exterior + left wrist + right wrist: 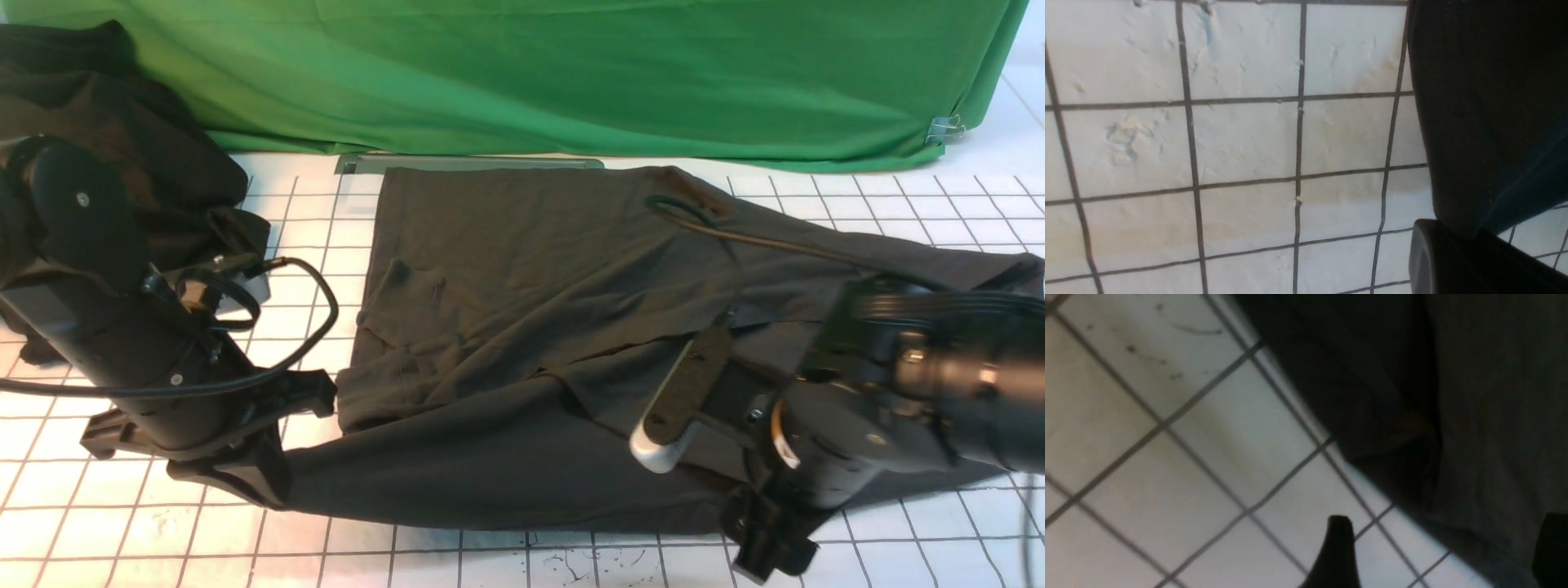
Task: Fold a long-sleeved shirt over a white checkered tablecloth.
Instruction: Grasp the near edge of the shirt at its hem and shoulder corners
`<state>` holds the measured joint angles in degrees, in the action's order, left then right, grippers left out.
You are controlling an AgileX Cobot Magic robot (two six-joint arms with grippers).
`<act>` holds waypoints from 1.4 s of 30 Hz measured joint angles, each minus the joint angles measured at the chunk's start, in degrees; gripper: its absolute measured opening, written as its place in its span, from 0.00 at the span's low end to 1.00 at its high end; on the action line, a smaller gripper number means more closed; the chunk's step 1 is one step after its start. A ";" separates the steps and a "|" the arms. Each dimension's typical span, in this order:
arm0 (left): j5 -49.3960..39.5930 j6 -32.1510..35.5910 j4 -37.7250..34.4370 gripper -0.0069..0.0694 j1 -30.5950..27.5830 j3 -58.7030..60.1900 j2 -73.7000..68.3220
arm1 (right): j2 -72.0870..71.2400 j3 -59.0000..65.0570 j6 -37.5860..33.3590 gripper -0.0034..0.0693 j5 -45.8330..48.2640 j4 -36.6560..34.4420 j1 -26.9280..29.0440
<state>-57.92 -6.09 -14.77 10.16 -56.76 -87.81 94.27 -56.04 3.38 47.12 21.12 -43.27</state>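
Long-sleeved shirt [522, 286] lay spread on the white checkered tablecloth [122, 523], its near edge running straight from the left jaws, clamped on that corner, across to the right jaws, standing apart astride the same edge.

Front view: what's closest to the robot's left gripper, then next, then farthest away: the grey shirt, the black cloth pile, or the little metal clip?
1. Long-sleeved shirt: its near-left corner meets the left gripper.
2. Black cloth pile: far left, behind that arm.
3. Metal clip: far right, on the green fabric.
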 joint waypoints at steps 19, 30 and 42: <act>-0.23 0.77 -0.77 0.11 0.00 0.00 0.00 | 6.43 -1.41 0.02 0.84 1.02 2.84 3.13; -0.23 0.77 -0.84 0.11 0.00 0.00 0.00 | 8.88 -1.48 -0.59 0.65 -1.18 2.86 5.62; -2.23 2.08 -1.64 0.11 0.00 -1.15 0.08 | 9.22 -1.59 -3.06 0.10 -0.82 2.62 5.62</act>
<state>-60.15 -4.01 -16.40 10.16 -57.91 -87.73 103.48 -57.63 0.31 46.30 23.73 -37.65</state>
